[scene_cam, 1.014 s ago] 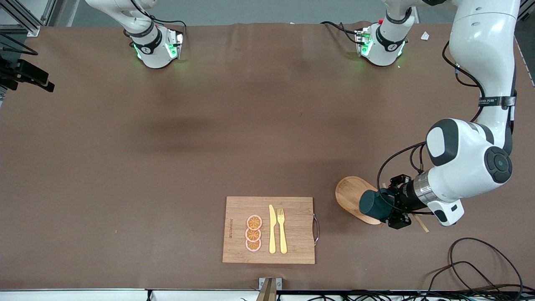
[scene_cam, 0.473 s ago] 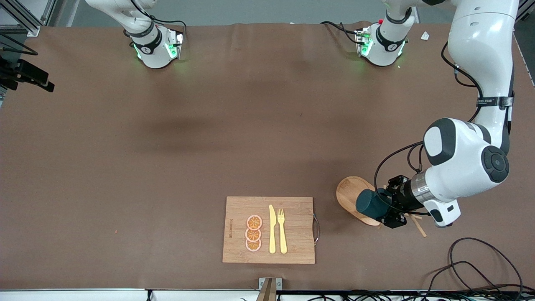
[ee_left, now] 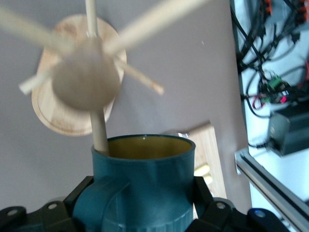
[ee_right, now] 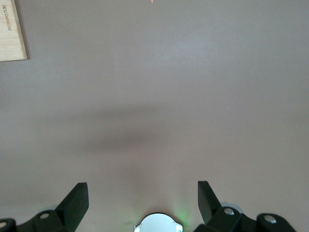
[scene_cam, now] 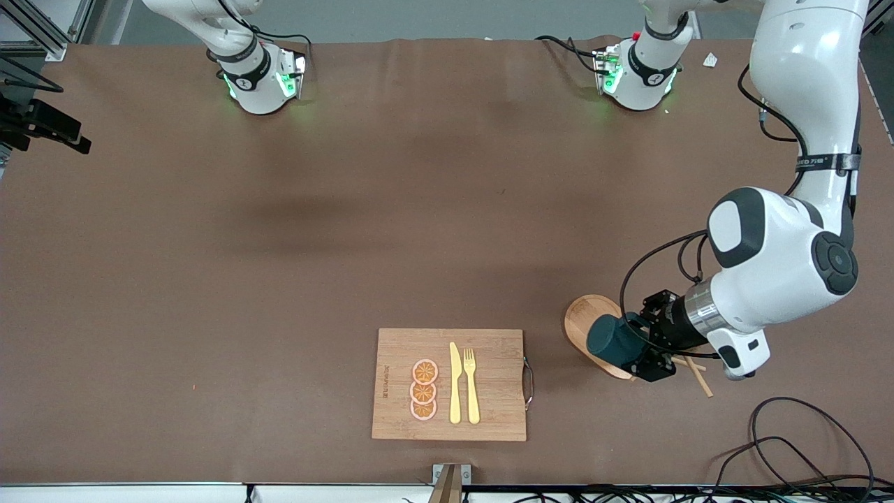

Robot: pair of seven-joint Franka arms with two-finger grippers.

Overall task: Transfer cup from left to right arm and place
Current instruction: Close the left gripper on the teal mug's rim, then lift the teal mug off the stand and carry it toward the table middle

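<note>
The cup (scene_cam: 607,340) is dark teal with a mustard-yellow inside. It lies on its side in my left gripper (scene_cam: 634,351), over the round base of a wooden mug tree (scene_cam: 581,316). In the left wrist view the black fingers (ee_left: 202,189) press on both sides of the cup (ee_left: 145,179), handle toward the camera. The tree's ball top (ee_left: 84,82) and pegs stand just past the rim, and one peg (ee_left: 99,133) touches the rim. My right gripper (ee_right: 142,193) is open and empty above bare table; it shows at the far left edge of the front view.
A wooden cutting board (scene_cam: 489,377) with three orange slices, a yellow knife and a fork lies near the front edge. Its corner shows in the right wrist view (ee_right: 12,31). Loose black cables (scene_cam: 803,440) lie at the left arm's end of the table.
My left gripper has carried the cup a little toward the right arm's end, farther over the mug tree's base. The right arm has not moved.
</note>
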